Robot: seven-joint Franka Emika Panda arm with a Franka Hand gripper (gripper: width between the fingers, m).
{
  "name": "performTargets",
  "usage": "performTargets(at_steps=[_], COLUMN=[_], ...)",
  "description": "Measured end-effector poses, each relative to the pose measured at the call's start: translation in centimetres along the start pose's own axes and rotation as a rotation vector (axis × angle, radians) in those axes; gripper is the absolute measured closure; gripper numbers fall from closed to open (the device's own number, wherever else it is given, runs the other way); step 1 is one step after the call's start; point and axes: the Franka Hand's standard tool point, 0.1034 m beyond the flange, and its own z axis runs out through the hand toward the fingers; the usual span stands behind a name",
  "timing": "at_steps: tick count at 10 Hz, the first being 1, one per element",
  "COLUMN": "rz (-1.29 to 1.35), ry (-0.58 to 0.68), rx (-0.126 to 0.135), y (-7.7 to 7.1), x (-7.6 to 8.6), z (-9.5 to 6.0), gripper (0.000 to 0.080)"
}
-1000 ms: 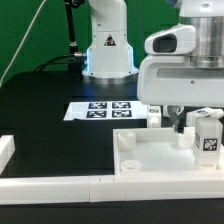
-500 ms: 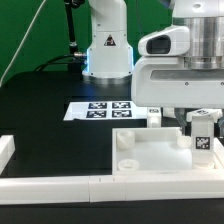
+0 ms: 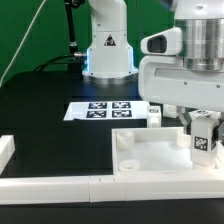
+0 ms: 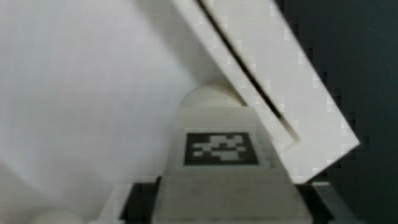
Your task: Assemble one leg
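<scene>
My gripper (image 3: pixel 203 122) is shut on a leg (image 3: pixel 206 143), a small white block with a black-and-white tag. It holds the leg upright over the right side of the white tabletop (image 3: pixel 150 158), which lies flat with raised rims and corner sockets. In the wrist view the leg (image 4: pixel 222 148) sits between my dark fingers (image 4: pixel 143 203), with the gripper (image 4: pixel 222 208) closed round it. The tabletop's flat surface (image 4: pixel 80 100) and one rim lie beneath it. Whether the leg touches the tabletop cannot be told.
The marker board (image 3: pixel 103 109) lies on the black table behind the tabletop. Another small white part (image 3: pixel 154 113) stands at its right end. White rails (image 3: pixel 50 185) run along the table's front, with a white block (image 3: pixel 5 150) at the left. The robot base (image 3: pixel 107 50) stands at the back.
My gripper, with the leg in it, has turned slightly in place over the tabletop's right side. The gripper has closed on the leg.
</scene>
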Motion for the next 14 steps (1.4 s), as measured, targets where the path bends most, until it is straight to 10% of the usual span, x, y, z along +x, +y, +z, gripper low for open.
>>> performTargets(at_steps=[6,8,10,14], rz=[0.842,0.828,0.696,0.161], ry=[-0.042,-0.043,-0.032,-0.009], rx=[0.091,0.089,0.088,0.091], y=[-0.47,-0.5,-0.46,-0.33], x=[-0.29,-0.36,-0.31,-0.13], z=[0.23,0.32,0.31,0.25], gripper=[0.0511,0.0429,0.018,0.0151])
